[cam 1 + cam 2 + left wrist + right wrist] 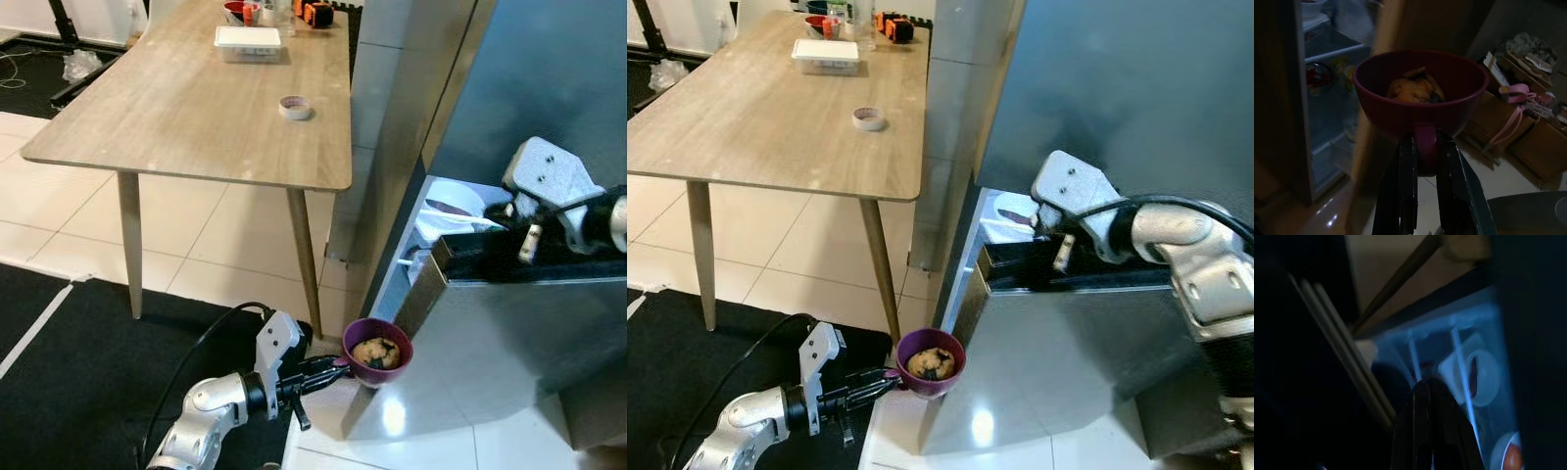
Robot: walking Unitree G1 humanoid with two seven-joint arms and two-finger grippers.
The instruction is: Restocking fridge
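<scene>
- While your left gripper (pixel 333 370) carries the purple bowl (pixel 376 352) low beside the fridge door (pixel 509 333), keep it level; its two fingers are closed on the small handle of the bowl, and the food (pixel 374 352) sits loose inside.
- Your right gripper (pixel 1058 257) is moving at the top edge of the door, on the inner side; I cannot tell if its fingers are open or closed, because the right wrist view is very dark and shows them only as one black shape.
- I judge that the door is open only partly; the bowl is outside, just beside the door's edge and at about table height, so the gap looks narrow for it.
- You should pull the door wider with the right arm first; then bring the bowl around the edge, not over it.
- Lift the bowl slowly to the height of a shelf; in the left wrist view you see glass shelves (pixel 1334 49) and some items already on them, so choose a bare place.
- Watch the grip; the handle is small and the bowl hangs forward from the fingers, so a quick turn of the wrist could tip it.
- Ahead of you to the left stands a wooden table (pixel 186 117) with a white container (pixel 249 39) and a roll of tape (pixel 295 107); these are well apart from your path.
</scene>
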